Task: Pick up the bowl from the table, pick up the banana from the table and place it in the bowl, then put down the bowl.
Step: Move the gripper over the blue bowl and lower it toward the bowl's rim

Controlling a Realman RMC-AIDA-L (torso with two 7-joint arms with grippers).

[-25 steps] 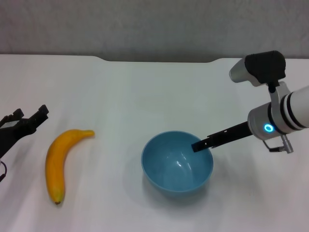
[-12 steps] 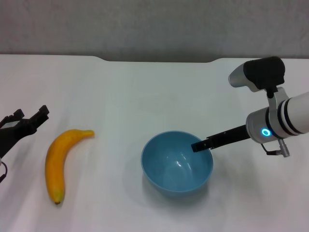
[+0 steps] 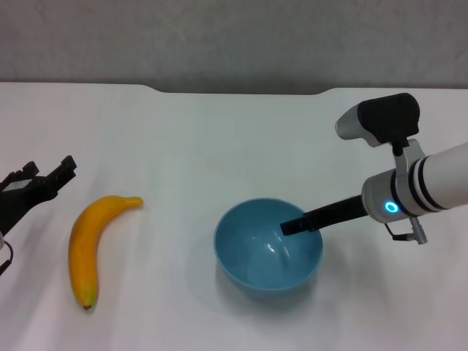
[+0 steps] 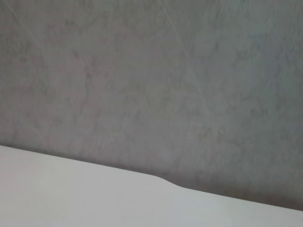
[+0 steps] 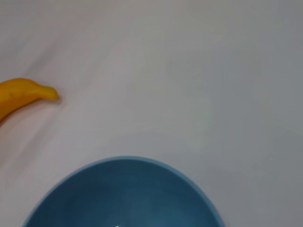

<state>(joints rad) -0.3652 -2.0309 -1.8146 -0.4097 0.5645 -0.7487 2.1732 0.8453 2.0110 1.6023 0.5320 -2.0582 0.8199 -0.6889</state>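
The light-blue bowl (image 3: pixel 256 259) stands upright on the white table (image 3: pixel 219 146), right of centre. It also shows in the right wrist view (image 5: pixel 128 198). The yellow-orange banana (image 3: pixel 88 245) lies on the table left of the bowl, apart from it; its stem end shows in the right wrist view (image 5: pixel 23 94). My right gripper (image 3: pixel 291 227) reaches from the right over the bowl's right rim, its black tip above the inside of the bowl. My left gripper (image 3: pixel 45 174) is open and empty at the far left, just beyond the banana.
The table's far edge has a notch (image 3: pixel 241 90) against a grey wall (image 3: pixel 234 36). The left wrist view shows only that wall (image 4: pixel 151 85) and a strip of tabletop (image 4: pixel 71 198). Bare tabletop lies between banana and bowl.
My right gripper has slid left, its tip farther in over the bowl. The bowl and banana have not moved. The left gripper has barely shifted.
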